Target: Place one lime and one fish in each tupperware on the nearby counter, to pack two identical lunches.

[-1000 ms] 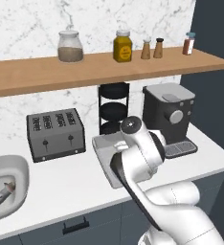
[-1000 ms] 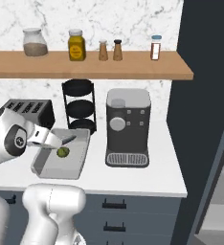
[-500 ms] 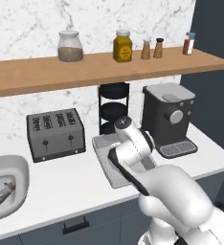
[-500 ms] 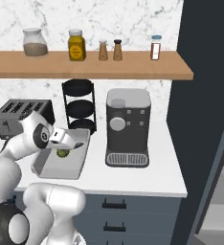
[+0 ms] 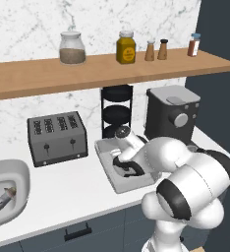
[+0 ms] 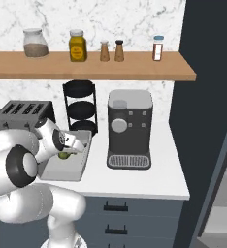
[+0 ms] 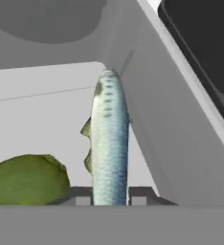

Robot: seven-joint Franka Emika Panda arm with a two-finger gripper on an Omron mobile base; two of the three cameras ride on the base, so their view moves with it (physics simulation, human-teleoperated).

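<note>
One fish (image 7: pixel 109 143) runs up the hand view from between the fingertips, the end effector (image 7: pixel 111 201) nearly shut on its tail end and holding it low inside the tub (image 5: pixel 118 184), beside the lime (image 7: pixel 28 179) already lying there. My guess: it hangs lengthwise along the tub's wall so it can be let go to lie flat next to the fruit. Farther left on the table (image 5: pixel 63 182), another fish (image 5: pixel 0 201) waits in the sink (image 5: pixel 11 172). Compared with a second ago, the arm has reached lower into the tub, and the grip has only just started to ease.
</note>
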